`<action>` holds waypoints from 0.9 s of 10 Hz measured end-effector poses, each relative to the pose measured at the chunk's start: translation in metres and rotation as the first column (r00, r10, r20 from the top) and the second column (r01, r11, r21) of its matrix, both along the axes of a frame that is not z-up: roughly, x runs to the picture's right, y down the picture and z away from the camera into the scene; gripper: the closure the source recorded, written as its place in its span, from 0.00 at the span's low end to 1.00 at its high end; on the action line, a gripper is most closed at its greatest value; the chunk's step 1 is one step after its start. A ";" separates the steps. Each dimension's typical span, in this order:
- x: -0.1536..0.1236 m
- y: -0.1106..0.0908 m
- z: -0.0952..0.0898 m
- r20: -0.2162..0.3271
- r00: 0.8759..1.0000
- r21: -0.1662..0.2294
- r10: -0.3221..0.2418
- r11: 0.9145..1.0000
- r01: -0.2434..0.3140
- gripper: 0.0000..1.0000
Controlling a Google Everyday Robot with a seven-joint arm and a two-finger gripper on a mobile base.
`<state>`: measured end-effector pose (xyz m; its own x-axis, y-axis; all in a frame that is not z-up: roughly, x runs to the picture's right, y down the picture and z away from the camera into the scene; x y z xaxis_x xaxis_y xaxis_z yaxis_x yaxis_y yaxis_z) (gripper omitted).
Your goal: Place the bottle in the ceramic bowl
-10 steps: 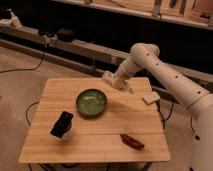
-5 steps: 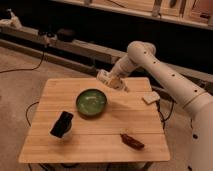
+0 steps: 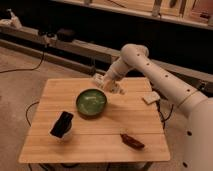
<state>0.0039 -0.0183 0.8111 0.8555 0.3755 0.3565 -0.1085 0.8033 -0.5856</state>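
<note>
Since the earlier frames the white arm has swung the hand (image 3: 106, 83) and its load leftward along the far side of the table, from a spot near the table's middle rear to a point just above and behind the far rim of the bowl. There is one small white plastic bottle with a pale label (image 3: 99, 79), lying roughly level in the air, held by the hand, whose two fingers are closed tight on it; the bottle is above the table and not yet in the bowl. There is one round, shallow, glossy green ceramic bowl (image 3: 91, 103), standing empty near the middle of the single light wooden slatted table (image 3: 100, 135). One black object (image 3: 62, 124) sits tilted near the table's front left, well apart from the bowl. One dark reddish-brown oblong object (image 3: 132, 141) lies near the front right edge. One small flat whitish object (image 3: 150, 97) rests at the table's far right edge. The arm (image 3: 150, 67) reaches in from the right of the view, its upper link rising from the robot's white body to a rounded elbow behind the table, then its forearm sloping down and to the left toward the hand, so that the wrist points at the bowl's back edge. Behind the table runs a dark low shelf (image 3: 60, 42) with cables and a black item on it.
</note>
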 end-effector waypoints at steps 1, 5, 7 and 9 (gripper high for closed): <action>-0.007 0.008 0.005 0.005 1.000 -0.014 -0.024 1.000 0.024 0.95; -0.034 0.014 0.022 0.017 0.996 -0.034 -0.084 0.996 0.085 0.95; -0.056 0.013 0.028 0.051 0.995 -0.053 -0.084 0.995 0.087 0.83; -0.071 0.021 0.032 0.075 0.992 -0.070 -0.104 0.992 0.110 0.63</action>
<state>-0.0671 0.0027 0.8427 0.8656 0.3109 0.3926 0.0198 0.7622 -0.6470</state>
